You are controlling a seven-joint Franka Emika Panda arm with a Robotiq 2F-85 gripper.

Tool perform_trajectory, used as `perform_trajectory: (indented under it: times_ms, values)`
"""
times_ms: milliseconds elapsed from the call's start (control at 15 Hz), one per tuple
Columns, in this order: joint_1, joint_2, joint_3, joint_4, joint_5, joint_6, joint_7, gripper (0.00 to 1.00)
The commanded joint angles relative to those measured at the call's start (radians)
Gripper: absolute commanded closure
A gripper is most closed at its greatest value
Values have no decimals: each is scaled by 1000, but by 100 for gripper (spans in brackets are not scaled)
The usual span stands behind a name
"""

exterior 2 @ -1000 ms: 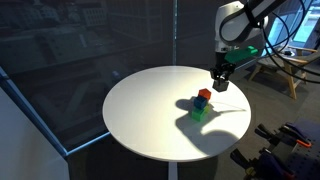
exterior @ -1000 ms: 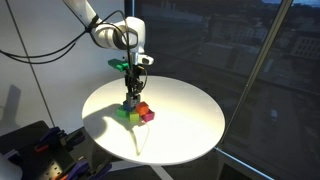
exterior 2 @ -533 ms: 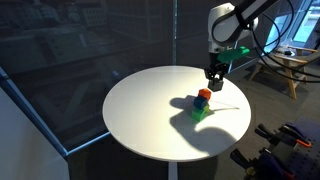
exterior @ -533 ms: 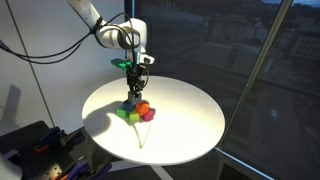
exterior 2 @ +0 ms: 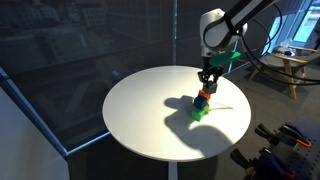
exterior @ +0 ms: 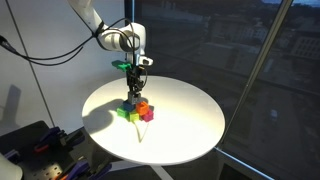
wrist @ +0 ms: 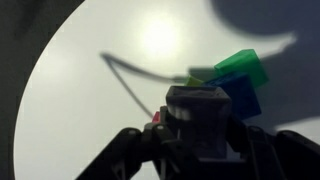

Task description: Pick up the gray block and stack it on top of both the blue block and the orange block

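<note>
My gripper [wrist: 200, 152] is shut on the gray block [wrist: 199, 118], which fills the middle of the wrist view. In both exterior views the gripper [exterior: 133, 90] [exterior 2: 205, 82] hangs just above the cluster of cubes on the round white table [exterior: 190, 125]. The blue block [wrist: 244, 100] [exterior 2: 200, 103] lies directly past the held block, higher than a green cube [wrist: 240, 68]. The orange block [exterior: 143, 103] [exterior 2: 204, 95] sits on top of the cluster; it is hidden in the wrist view.
A pink cube [exterior: 148, 115] and a yellow-green cube [exterior: 130, 114] sit at the base of the cluster; a green cube [exterior 2: 199, 113] shows at its near side. A cable's thin shadow [wrist: 125, 75] lies on the table. Glass walls stand behind the table.
The gripper, holding the gray block, has moved sideways from beside the cluster to right over it and come lower. The cubes on the table have not moved.
</note>
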Motion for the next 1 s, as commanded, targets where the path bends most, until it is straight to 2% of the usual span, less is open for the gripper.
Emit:
perform_trajectory:
  times_ms: [0,533,600,667,867,933]
  values:
    - [12,41,-3,60,-18,-39,40,71]
    - [19,82,-11,96,-19,-46,50,71]
    - [18,82,-11,96,-16,-47,51,39]
    - [19,83,-12,96,-16,-46,53,20]
    - [19,81,-12,93,-17,-44,49,0]
    - [18,80,-12,91,-16,-43,48,0]
